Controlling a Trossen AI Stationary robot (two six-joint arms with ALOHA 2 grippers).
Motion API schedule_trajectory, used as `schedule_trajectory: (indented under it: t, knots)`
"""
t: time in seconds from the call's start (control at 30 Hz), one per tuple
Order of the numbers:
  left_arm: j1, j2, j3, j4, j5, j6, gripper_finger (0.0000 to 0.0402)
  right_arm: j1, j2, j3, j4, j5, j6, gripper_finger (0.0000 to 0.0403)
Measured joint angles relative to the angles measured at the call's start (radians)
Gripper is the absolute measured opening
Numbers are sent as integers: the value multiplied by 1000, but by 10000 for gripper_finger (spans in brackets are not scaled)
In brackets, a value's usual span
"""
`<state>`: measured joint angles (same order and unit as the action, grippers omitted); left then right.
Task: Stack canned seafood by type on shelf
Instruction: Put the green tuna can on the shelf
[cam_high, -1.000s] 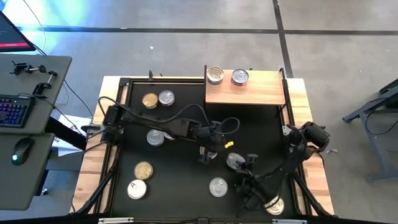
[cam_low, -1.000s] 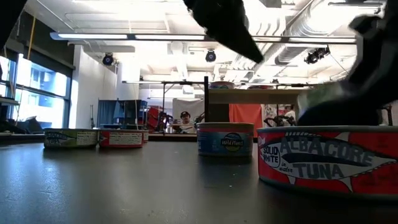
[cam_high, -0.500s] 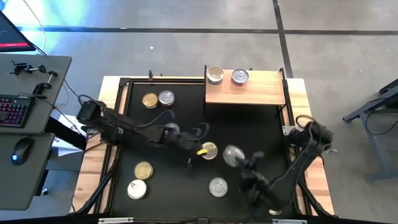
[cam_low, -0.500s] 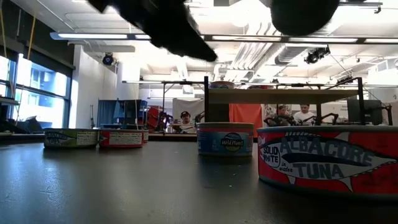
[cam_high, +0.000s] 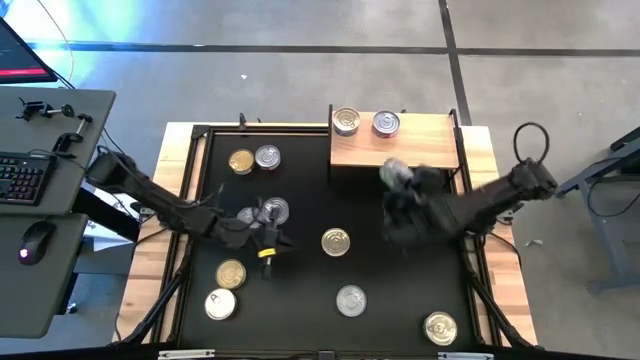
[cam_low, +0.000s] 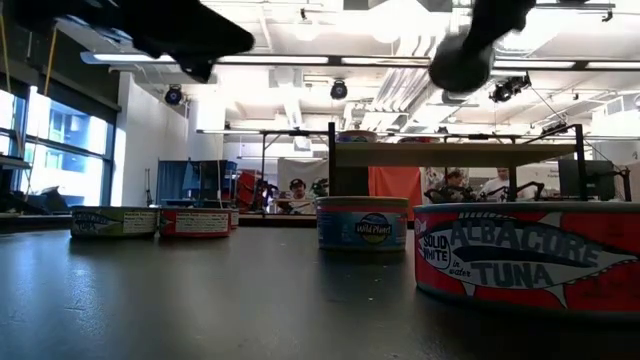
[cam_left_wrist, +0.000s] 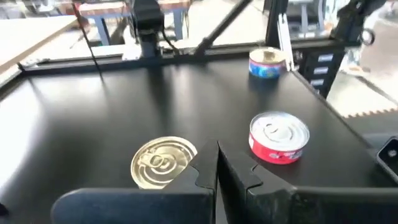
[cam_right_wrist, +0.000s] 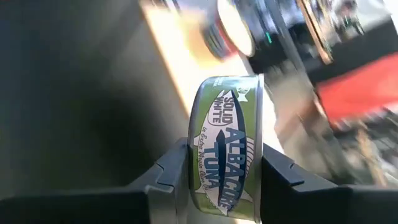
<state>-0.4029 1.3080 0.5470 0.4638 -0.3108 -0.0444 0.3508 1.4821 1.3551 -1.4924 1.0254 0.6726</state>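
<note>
The shelf (cam_high: 420, 150), a light-wood board, stands at the table's far right with two silver-topped tins (cam_high: 346, 121) (cam_high: 385, 123) on it. My right gripper (cam_high: 398, 180) hovers just in front of the shelf's near edge, shut on a green-labelled tuna tin (cam_right_wrist: 225, 149). My left gripper (cam_left_wrist: 216, 169) is shut with nothing in it, left of the table's middle and above the top, pointing at a gold-topped tin (cam_high: 336, 242) that rests on its base. Several more tins lie flat on the black table (cam_high: 420, 270). My right gripper pinches the green-labelled tin between its two fingers (cam_right_wrist: 177, 171), one on each flat face (cam_right_wrist: 194, 155). The label band faces the wrist camera. The tin is lifted clear of the table and of the shelf, turned on edge between the fingers.
Loose tins rest at the far left (cam_high: 241, 161) (cam_high: 267, 156), under my left arm (cam_high: 276, 210), at the near left (cam_high: 231, 273) (cam_high: 219, 304), near middle (cam_high: 351, 300) and near right (cam_high: 440, 327). A desk with a keyboard (cam_high: 25, 178) stands left of the table.
My right gripper has risen from the table's near middle with the tin, lifted it clear and carried it toward the far edge, up to the shelf's front. My left gripper has drawn back from the middle toward the table's left edge, uncovering the gold-topped tin there.
</note>
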Motion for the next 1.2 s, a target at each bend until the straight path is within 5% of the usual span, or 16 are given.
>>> schedule_trajectory:
  t: [0.3, 0.53, 0.73, 1.0, 1.2]
  knots:
    - [-48, -17, -62, 71, -24, -7, 0, -468, -11, -81, 84, -54, -394, 109]
    - [-72, -17, -62, 73, -27, -6, 0, -692, -11, -174, 228, -159, -651, 109]
    - [-84, -17, -62, 73, -27, 11, 0, -786, -11, -184, 264, -164, -691, 114]
    - [-83, -16, -62, 73, -27, 12, 0, -812, -10, -167, 327, -242, -805, 262]
    - [-83, -16, -62, 72, -27, 11, 0, -823, -10, -42, 231, -387, -726, 241]
